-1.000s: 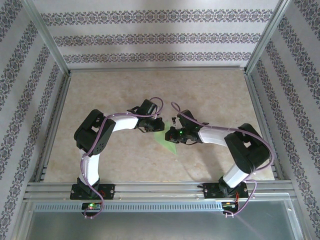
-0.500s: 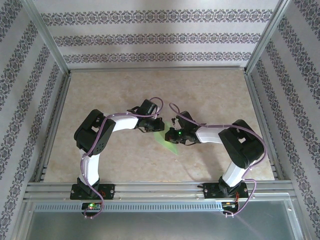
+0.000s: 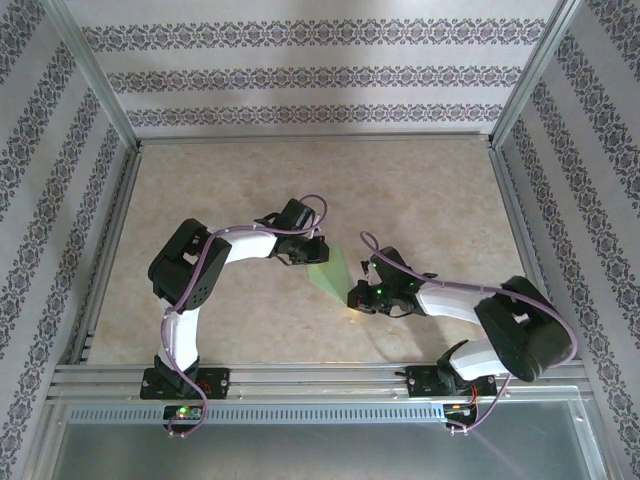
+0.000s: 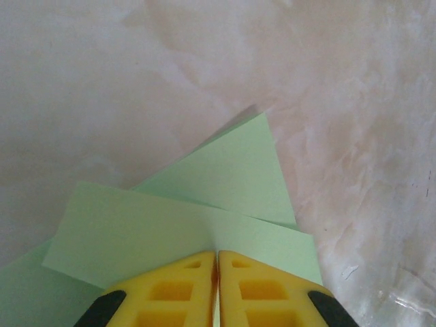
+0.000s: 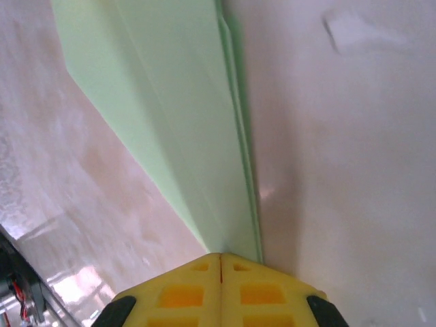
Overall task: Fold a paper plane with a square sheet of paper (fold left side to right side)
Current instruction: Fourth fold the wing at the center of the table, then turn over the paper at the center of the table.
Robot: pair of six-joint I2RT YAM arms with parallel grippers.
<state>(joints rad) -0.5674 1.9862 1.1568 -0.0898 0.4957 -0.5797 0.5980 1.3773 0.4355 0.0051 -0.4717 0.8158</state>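
The paper plane [image 3: 331,270] lies flat on the table [image 3: 420,190], about at its middle. It is a light-green wedge, broad at its far-left end and tapering to a point at its near-right end. In the left wrist view the paper plane [image 4: 231,177] shows overlapping layers: one pointed flap reaches away from the camera, and a wider band crosses over it. In the right wrist view the paper plane [image 5: 170,102] runs as a long narrow strip with stacked edges along one side.

The left gripper [image 3: 312,255] sits at the paper's broad end. Its yellow fingers [image 4: 177,286] are pressed together with only a thin seam between them, and their tips rest on the top layer of the paper. No paper is seen caught between them.

The right gripper [image 3: 352,297] sits at the paper's pointed end. Its yellow fingers [image 5: 177,293] are likewise closed against each other, and their tips meet the narrow tip of the paper on the table.

Outward from the paper, the left arm [image 3: 185,270] bends away to its left and the right arm [image 3: 520,325] to its right. Both trail purple cables [image 3: 315,205]. Nearer than the paper runs an aluminium rail [image 3: 320,378], and beyond it stand patterned walls [image 3: 320,75].
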